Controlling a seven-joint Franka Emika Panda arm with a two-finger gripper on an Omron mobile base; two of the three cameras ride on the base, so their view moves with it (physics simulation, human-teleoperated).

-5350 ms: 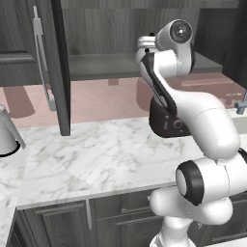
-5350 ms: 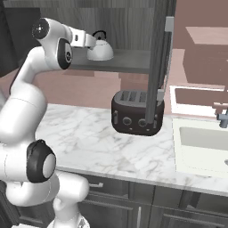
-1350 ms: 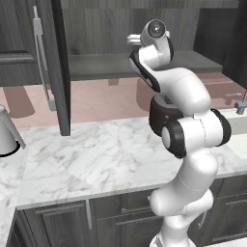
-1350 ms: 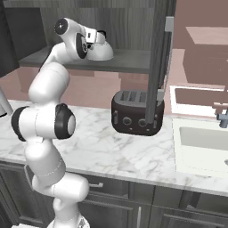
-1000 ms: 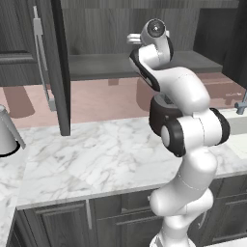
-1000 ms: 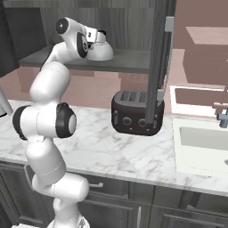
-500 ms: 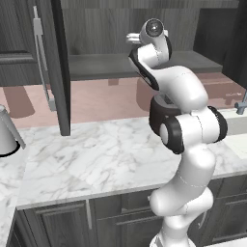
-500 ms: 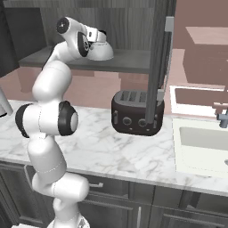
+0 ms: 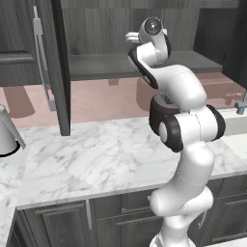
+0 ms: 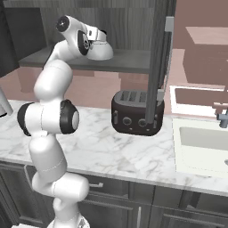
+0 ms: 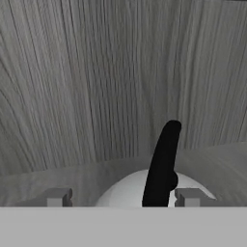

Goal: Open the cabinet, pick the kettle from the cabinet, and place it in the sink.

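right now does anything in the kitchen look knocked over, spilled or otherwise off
Nothing stands out. The kettle sits upright on the open cabinet shelf with the gripper around its black handle, the toaster stands square on the counter, and nothing looks spilled.

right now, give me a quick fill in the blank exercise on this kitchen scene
1. The kettle sits on the open cabinet shelf, right at the ____.
2. The black toaster stands on the marble ____.
3. In the hand view, the kettle's black ____ rises between the two fingertips.
4. The sink lies to the ____ of the toaster in the right base view.

Missing words: gripper; counter; handle; right
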